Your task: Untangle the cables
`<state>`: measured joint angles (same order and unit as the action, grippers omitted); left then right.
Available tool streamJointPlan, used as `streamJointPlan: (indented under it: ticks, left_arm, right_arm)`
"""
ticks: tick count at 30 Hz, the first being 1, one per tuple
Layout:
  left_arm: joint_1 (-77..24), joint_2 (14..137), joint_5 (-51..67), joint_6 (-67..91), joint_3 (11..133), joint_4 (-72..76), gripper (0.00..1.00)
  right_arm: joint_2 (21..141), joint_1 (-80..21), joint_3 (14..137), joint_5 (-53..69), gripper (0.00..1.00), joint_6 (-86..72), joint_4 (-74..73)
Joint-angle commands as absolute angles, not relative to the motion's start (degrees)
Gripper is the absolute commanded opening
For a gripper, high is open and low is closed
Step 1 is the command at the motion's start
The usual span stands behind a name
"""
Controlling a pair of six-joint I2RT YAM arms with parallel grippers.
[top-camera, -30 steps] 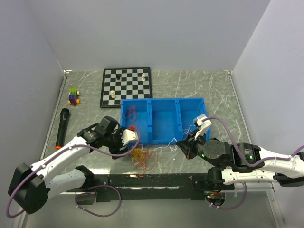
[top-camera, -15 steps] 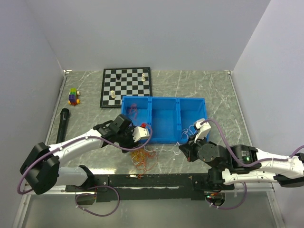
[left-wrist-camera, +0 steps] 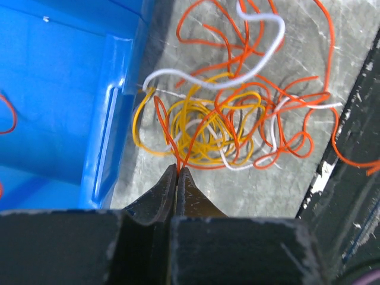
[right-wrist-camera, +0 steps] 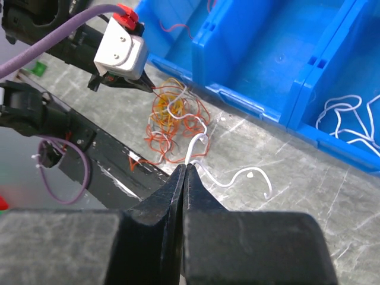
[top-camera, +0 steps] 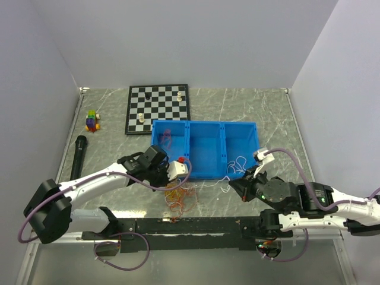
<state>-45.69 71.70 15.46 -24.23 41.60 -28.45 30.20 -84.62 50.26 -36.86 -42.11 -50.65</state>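
No lettering, number, brand or sign can be read in any of the views. The only candidate is a small pale marking on the dark housing of the right arm [top-camera: 314, 197], seen from above, and it is too small to make out.

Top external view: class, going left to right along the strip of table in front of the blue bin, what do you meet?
black microphone → tangle of orange and yellow cables → loose white cable → right gripper
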Motion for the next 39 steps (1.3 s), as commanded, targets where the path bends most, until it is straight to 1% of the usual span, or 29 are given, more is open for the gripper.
streamJointPlan:
  ticks: [1,6,13,17,23,29,34,39]
  left_arm:
    - [-46.1,67.3,15.3,-24.6,45.6,-33.6,0.01]
    - [-45.4,62.1,12.7,-27.7,46.4,-42.6,0.01]
    - [-42.3,54.1,5.9,-35.2,38.6,-49.6,0.01]
    - [-40.9,47.8,0.2,-41.2,34.2,-53.2,0.01]
    - [-38.1,40.0,-4.0,-45.6,30.6,-54.0,0.01]
    - [-37.9,38.3,-8.3,-48.4,29.1,-54.5,0.01]
    - [-38.0,37.1,-11.9,-51.8,26.5,-54.6,0.01]
    - [-38.0,35.0,-11.3,-52.3,25.0,-54.1,0.01]
  right_arm:
    - [27.4,-85.2,53.1,-37.3,0.00,-39.1,-49.0]
    - [27.4,-85.3,57.6,-40.5,0.00,-36.0,-51.4]
    - [28.5,-85.2,66.8,-46.1,0.00,-29.1,-51.9]
    - [29.9,-85.2,73.3,-48.9,0.00,-21.5,-48.3]
    - [30.4,-85.2,78.1,-49.8,0.00,-11.7,-40.4]
    - [28.6,-85.1,81.6,-51.8,0.00,-4.6,-35.2]
    - [29.5,-85.1,87.1,-53.8,0.00,-0.9,-35.6]
    - [31.9,-85.1,93.9,-55.2,0.00,3.8,-34.6]
